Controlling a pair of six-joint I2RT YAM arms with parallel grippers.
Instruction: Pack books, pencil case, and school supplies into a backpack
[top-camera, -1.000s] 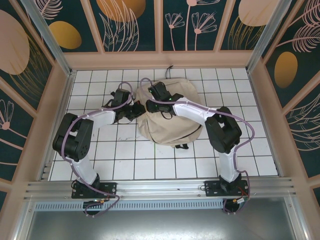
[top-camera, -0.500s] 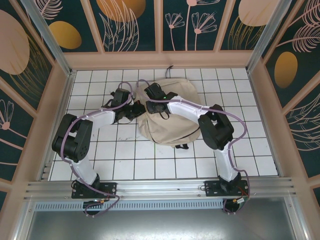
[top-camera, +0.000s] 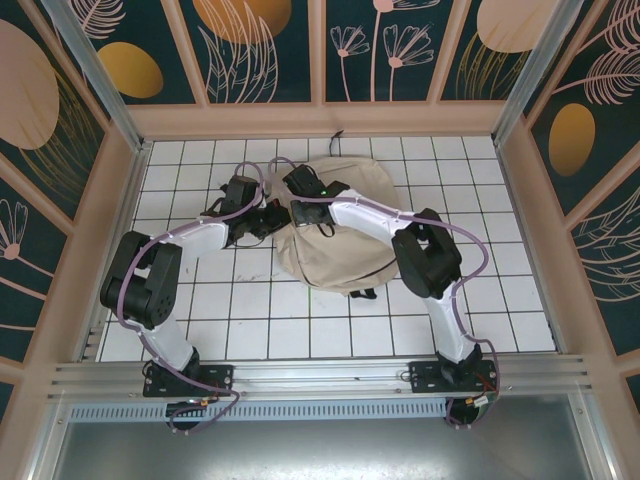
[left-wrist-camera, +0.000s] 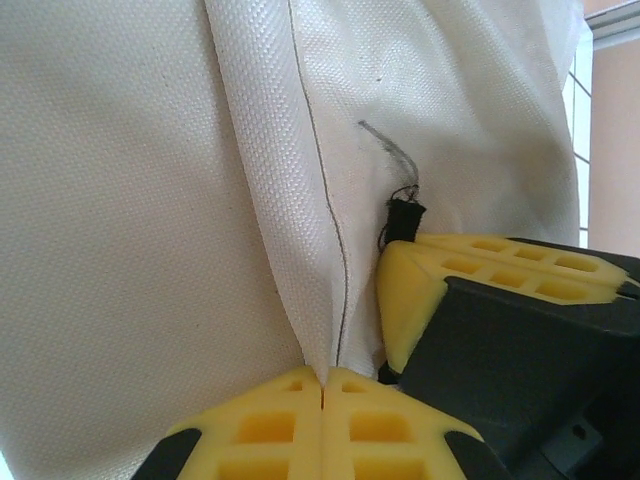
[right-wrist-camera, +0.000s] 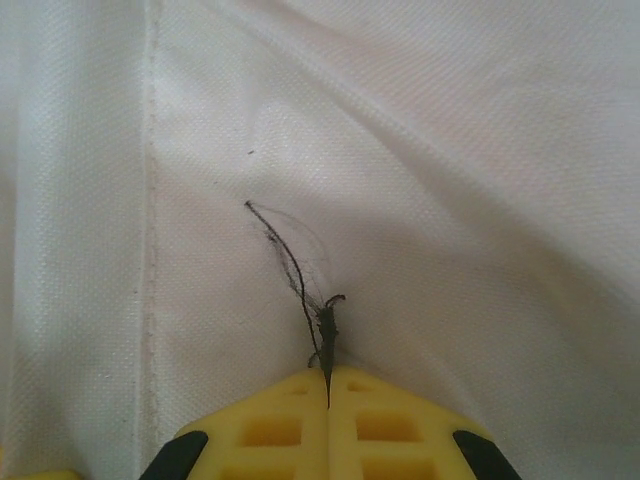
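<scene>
Beige backpack (top-camera: 330, 262), apparently pinched twice.

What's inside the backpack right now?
No opening shows; the beige fabric of the backpack hides whatever is inside. The left gripper has jaws shut on a fabric fold, the right gripper on a black cord.

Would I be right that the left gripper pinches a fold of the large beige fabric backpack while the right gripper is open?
Not quite: the right wrist view shows the right gripper shut on a thin black cord of the large beige fabric backpack. The left gripper does pinch a fold.
</scene>
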